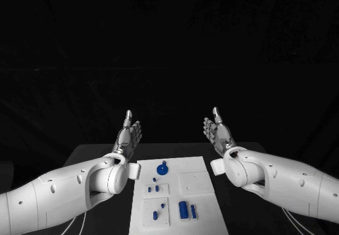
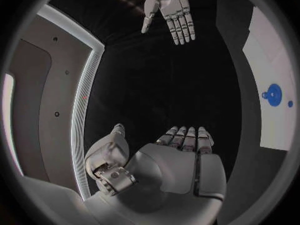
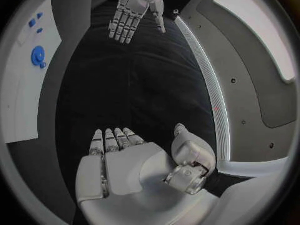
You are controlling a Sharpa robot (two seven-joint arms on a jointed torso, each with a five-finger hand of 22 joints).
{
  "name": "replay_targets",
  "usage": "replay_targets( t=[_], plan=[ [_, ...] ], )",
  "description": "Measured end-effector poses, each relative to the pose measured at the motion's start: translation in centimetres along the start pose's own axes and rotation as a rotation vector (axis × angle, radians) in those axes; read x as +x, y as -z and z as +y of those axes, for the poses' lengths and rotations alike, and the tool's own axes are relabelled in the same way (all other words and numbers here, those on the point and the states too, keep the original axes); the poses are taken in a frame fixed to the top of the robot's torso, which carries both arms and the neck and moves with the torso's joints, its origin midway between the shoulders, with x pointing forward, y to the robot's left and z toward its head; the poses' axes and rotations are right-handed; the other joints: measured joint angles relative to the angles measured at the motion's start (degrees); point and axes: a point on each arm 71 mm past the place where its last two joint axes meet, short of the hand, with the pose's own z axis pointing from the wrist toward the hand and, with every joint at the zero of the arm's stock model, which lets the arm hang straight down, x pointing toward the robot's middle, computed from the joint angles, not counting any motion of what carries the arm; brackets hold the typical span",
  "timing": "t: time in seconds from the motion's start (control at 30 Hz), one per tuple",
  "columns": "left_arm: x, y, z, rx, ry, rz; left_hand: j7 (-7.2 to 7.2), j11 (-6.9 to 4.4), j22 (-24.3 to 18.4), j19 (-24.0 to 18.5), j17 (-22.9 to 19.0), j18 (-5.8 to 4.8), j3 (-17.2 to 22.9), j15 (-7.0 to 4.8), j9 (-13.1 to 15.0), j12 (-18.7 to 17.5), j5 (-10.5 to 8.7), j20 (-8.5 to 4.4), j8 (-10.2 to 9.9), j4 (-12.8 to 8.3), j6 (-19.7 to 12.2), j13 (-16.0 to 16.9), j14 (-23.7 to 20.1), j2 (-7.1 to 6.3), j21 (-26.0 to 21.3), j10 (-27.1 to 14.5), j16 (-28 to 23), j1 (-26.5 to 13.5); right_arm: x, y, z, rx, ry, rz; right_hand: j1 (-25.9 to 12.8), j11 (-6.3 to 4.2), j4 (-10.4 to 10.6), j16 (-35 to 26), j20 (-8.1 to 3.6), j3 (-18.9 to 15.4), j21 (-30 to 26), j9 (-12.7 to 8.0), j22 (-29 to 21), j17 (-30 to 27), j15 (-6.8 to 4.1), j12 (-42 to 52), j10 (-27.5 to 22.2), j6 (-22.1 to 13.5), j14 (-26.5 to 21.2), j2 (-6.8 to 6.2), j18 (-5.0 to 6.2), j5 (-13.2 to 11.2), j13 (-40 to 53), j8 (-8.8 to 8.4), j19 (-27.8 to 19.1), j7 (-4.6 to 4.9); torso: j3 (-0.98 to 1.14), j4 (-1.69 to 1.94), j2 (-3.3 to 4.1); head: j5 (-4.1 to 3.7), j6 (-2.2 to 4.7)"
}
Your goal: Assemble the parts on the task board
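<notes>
The white task board (image 1: 201, 166) lies in the middle of the black table. On it sit a round blue part (image 1: 162, 169) near its far end, small blue pieces (image 1: 153, 188) in the middle and two upright blue bars (image 1: 187, 209) nearer me. My left hand (image 1: 129, 133) is raised above the table's far left, fingers straight and apart, holding nothing. My right hand (image 1: 218, 131) mirrors it at the far right, flat and empty. The left wrist view shows the left hand (image 2: 186, 140), the right hand (image 2: 170, 11) opposite and the round part (image 2: 272, 93). The right wrist view shows the right hand (image 3: 115, 141), the left hand (image 3: 132, 10) and the round part (image 3: 39, 56).
The black table (image 1: 92, 152) extends a little past the board on both sides, and both white forearms hang over its side edges. Behind the table everything is dark.
</notes>
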Motion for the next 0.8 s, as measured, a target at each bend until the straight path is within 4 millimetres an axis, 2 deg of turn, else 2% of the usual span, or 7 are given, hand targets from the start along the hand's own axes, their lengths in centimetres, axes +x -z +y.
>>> replay_targets(
  t=[0.13, 0.33, 0.8],
  plan=[
    [0.8, 1.1, -0.4, 0.019, -0.005, -0.042, -0.09, -0.18, -3.0, -0.6, -0.5, 0.0, -0.4, -0.21, -0.3, 0.0, 0.0, 0.0, -0.2, 0.2, -0.7, -0.1, -0.8, 0.02, -0.4, -1.0, -0.2, -1.0, 0.8, 1.7, 0.5, -0.023, -0.028, -0.052, 0.0, 0.0, 0.0, 0.0, 0.0, 0.0, 0.0, 0.0, -0.1, -0.1, 0.01, 0.0, 0.0, 0.0, 0.0, 0.0, 0.0, 0.0, 0.0, 0.0, 0.0, 0.0, 0.0, 0.0, 0.01, -0.01, 0.0],
    [1.0, 1.8, -0.7, 0.038, -0.025, -0.097, -0.08, -0.18, -3.5, -0.6, -0.6, 0.0, -0.5, -0.2, -0.4, 0.0, 0.0, 0.0, -0.2, 0.3, -0.7, -0.1, -0.8, 0.03, -0.4, -1.0, -0.2, -0.9, 1.1, 3.0, 1.0, -0.042, -0.043, -0.126, 0.0, 0.0, 0.0, 0.0, 0.0, 0.0, 0.0, 0.0, -0.1, -0.1, 0.02, 0.0, 0.0, 0.0, 0.0, 0.0, 0.0, 0.0, -0.1, 0.0, 0.0, 0.0, -0.02, 0.01, 0.01, -0.01, 0.0],
    [0.7, 1.9, -0.9, 0.055, -0.046, -0.143, -0.09, -0.18, -3.5, -0.6, -0.6, 0.01, -0.5, -0.2, -0.4, 0.0, 0.0, 0.01, -0.2, 0.3, -0.7, -0.1, -0.8, 0.03, -0.4, -1.0, -0.2, -0.9, 0.7, 3.3, 1.1, -0.054, -0.039, -0.202, 0.0, 0.0, 0.0, 0.0, 0.0, 0.0, 0.0, 0.0, -0.1, -0.1, 0.03, 0.0, 0.0, 0.0, 0.0, 0.0, 0.01, 0.0, 0.0, 0.01, 0.0, 0.01, -0.03, 0.01, 0.01, -0.01, 0.0]
  ],
)
